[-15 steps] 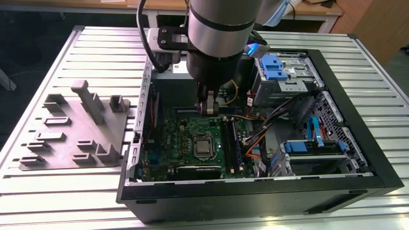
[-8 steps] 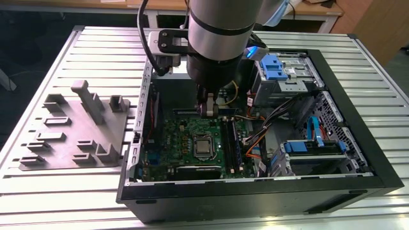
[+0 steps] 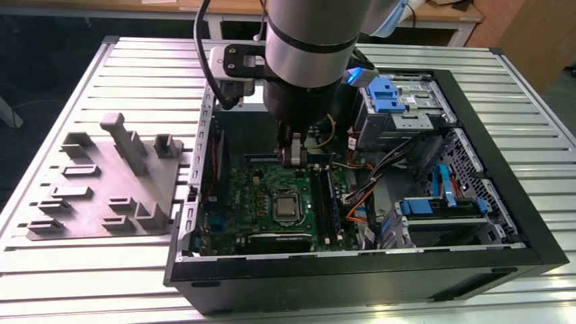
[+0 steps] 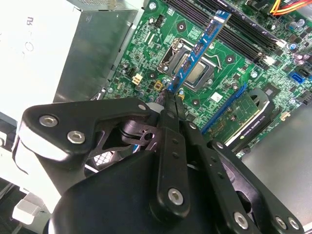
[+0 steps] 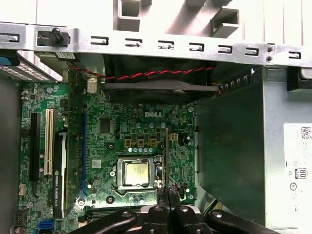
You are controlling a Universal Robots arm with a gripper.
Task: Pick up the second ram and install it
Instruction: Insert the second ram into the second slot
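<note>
In the exterior view the arm [image 3: 306, 61] points straight down into the open case [image 3: 360, 277] on the tabletop [image 3: 81, 270], jaws low over the board [image 3: 243, 196]. In the second wrist view the jaws are clenched near the middle of the ram [image 4: 197, 48], held on edge in the air, likely so it can slide into a slot. In the first wrist view the ram [image 5: 168, 151] hangs over the board, beside the chip [image 5: 135, 173].

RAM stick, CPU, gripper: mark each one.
RAM stick [image 4: 197, 48], second wrist view, middle of its blue face.
CPU [image 5: 135, 174], first wrist view, centre of its metal lid.
gripper [image 4: 171, 99], second wrist view, between fingertips clamping the stick.
</note>
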